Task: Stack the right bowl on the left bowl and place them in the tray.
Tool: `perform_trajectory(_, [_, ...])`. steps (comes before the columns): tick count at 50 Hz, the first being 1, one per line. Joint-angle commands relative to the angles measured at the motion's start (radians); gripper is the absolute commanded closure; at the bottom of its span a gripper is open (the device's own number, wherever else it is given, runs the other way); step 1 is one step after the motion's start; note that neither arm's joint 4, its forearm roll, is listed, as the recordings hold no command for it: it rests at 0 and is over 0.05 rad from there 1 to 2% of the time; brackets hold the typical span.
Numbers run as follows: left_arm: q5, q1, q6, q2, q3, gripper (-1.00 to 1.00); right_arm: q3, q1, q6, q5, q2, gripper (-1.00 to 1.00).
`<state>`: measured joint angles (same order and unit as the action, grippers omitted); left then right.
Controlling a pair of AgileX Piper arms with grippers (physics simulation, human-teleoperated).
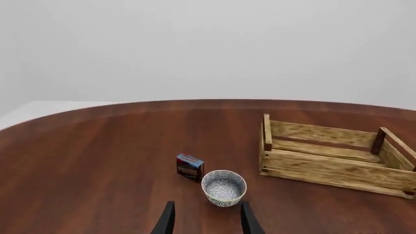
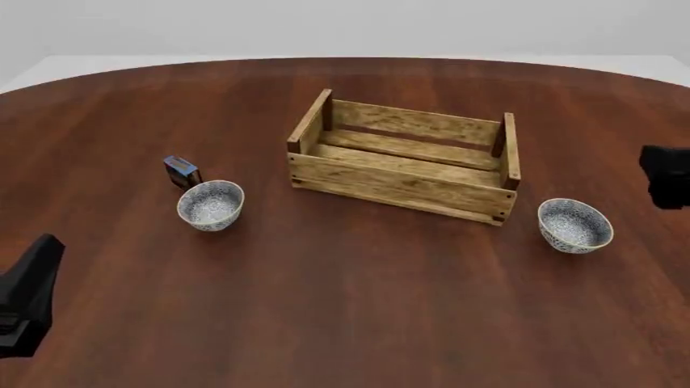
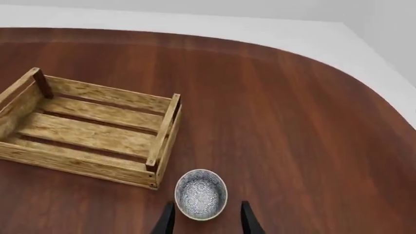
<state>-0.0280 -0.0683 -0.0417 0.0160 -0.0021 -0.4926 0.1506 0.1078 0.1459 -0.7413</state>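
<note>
Speckled blue-grey ceramic marked both small round bowls, and neither had been touched. The right bowl (image 2: 574, 225), with its cream-tinted rim, sat upright on the dark wooden surface (image 2: 356, 315), just right of the near right corner of the large light-wood slatted tray (image 2: 401, 187). The left bowl (image 2: 210, 204), whiter at the rim, stood well apart to the tray's left, with a small blue box (image 2: 181, 170) just beyond it on the far side.

Nothing was stacked, so I judged the step in hand to be the first pick of the right bowl. To do it well, the right tool (image 3: 206, 222) would need to come down over one side of the rim, one finger inside and one outside, and pinch the wall squarely so the bowl lifted level, then clear the tray's corner post on the way across.

Only the wrist views showed the fingers: the right tool's dark tips stood parted on either side of the right bowl, holding nothing, and the left tool (image 1: 206, 222) was likewise parted and empty, with the left bowl ahead of it, nearer one finger. The front view showed only dark arm bodies at its edges, yet it alone took in both bowls and the wide gap between them.
</note>
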Motion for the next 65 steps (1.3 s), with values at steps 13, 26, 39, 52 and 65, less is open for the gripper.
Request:
perform_trajectory(13, [-0.023, -0.012, -0.013, 0.029, -0.002, -1.0, -0.161, 0.049, 0.088, 0.099, -0.271, -1.0])
perform_trajectory(26, [-0.02, 0.004, -0.031, 0.033, -0.009, -1.0, -0.206, 0.063, 0.116, 0.123, -0.351, -1.0])
perform_trajectory(39, [-0.023, 0.006, -0.029, 0.038, -0.008, -1.0, -0.206, 0.063, 0.118, 0.12, -0.354, -1.0])
perform_trajectory(52, [-0.016, 0.001, -0.03, 0.026, -0.007, -1.0, -0.212, 0.065, 0.109, 0.091, -0.414, -1.0])
perform_trajectory(65, [-0.007, 0.004, -0.03, 0.019, -0.007, -1.0, -0.253, 0.013, -0.005, 0.054, -0.567, -1.0])
